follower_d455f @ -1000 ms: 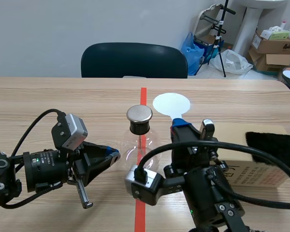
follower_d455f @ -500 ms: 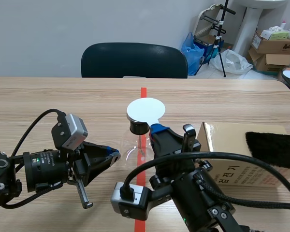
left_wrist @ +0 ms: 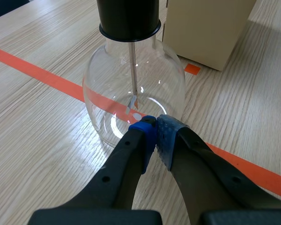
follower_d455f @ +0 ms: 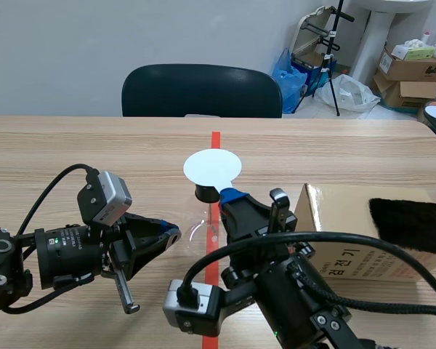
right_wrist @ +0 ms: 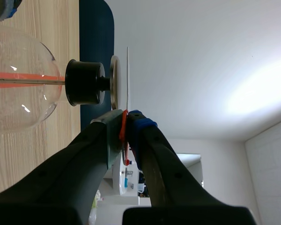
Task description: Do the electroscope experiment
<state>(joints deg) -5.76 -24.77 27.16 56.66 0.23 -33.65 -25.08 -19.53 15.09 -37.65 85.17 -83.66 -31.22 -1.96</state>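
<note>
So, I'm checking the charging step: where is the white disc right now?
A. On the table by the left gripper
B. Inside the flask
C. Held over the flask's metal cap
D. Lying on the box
C: the right gripper is shut on the disc's handle, and the disc sits just over the cap of the flask. Whether disc and cap touch cannot be told.

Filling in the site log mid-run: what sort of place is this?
Probably a makeshift lab or office: a wooden table, a white disc held by the right hand over a glass electroscope flask, a dark chair, and cardboard boxes in the far corner.
</note>
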